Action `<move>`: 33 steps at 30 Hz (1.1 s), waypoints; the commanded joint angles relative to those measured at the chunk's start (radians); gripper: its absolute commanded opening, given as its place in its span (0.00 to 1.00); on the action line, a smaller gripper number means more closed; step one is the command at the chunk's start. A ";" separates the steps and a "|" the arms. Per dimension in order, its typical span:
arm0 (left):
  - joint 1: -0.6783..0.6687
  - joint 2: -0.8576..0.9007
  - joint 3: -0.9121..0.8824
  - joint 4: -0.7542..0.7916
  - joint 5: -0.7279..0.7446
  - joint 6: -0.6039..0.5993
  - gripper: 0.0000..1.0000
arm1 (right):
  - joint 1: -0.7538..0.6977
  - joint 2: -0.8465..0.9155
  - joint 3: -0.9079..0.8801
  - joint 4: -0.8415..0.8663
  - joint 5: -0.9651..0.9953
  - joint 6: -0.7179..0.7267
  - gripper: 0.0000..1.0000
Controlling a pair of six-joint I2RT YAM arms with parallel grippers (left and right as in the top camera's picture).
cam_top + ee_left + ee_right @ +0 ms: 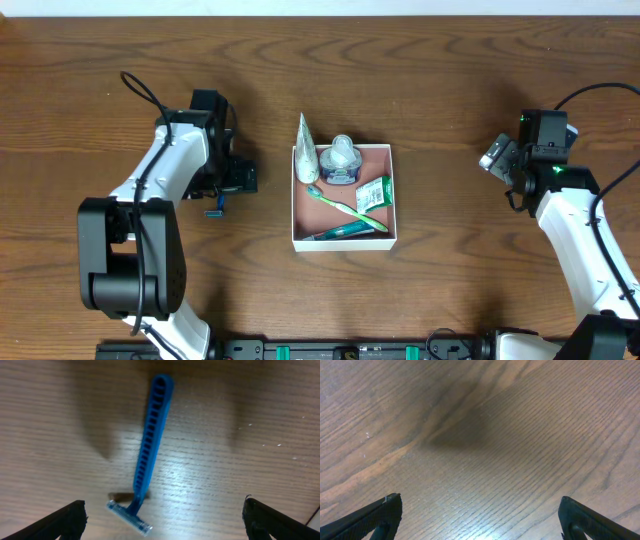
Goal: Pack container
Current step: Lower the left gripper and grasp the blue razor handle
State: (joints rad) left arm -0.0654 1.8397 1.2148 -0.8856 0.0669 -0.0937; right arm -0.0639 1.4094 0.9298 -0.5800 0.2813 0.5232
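The container (pixel 298 205) is a shallow square box with white walls and a pinkish floor at the table's middle. It holds a green toothbrush (pixel 338 204), a green packet (pixel 373 193), a teal tube (pixel 343 231) and a small blue-and-white tub (pixel 341 160). A white tube (pixel 304 150) leans over its far left corner. A blue razor (pixel 150 445) lies on the wood, also seen in the overhead view (pixel 215 209). My left gripper (pixel 162 517) is open just above it, the razor head between the fingers. My right gripper (pixel 480 517) is open over bare wood at the right.
The wooden table (pixel 450 90) spreads around the box. Black cables loop from both arms, one at the left (pixel 145 90) and one at the right (pixel 590 92). A black rail (pixel 350 350) runs along the front edge.
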 commanded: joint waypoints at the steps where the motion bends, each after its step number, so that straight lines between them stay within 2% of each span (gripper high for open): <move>1: 0.005 0.018 -0.039 0.017 0.027 0.021 0.99 | -0.008 0.005 0.005 -0.001 0.014 0.014 0.99; 7: 0.005 0.019 -0.092 0.076 0.027 0.021 0.95 | -0.008 0.005 0.005 -0.001 0.014 0.014 0.99; 10: 0.005 0.019 -0.110 0.097 0.027 0.021 0.82 | -0.008 0.005 0.005 0.000 0.014 0.014 0.99; 17: 0.004 0.019 -0.114 0.099 0.027 0.021 0.38 | -0.008 0.005 0.005 0.000 0.014 0.014 0.99; 23: 0.003 0.019 -0.113 0.099 0.028 0.021 0.08 | -0.008 0.005 0.005 0.000 0.014 0.014 0.99; 33: 0.003 0.019 -0.113 0.101 0.031 0.021 0.06 | -0.008 0.005 0.005 0.000 0.014 0.014 0.99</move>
State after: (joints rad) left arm -0.0654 1.8423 1.1057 -0.7887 0.0982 -0.0750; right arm -0.0639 1.4094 0.9298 -0.5800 0.2813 0.5232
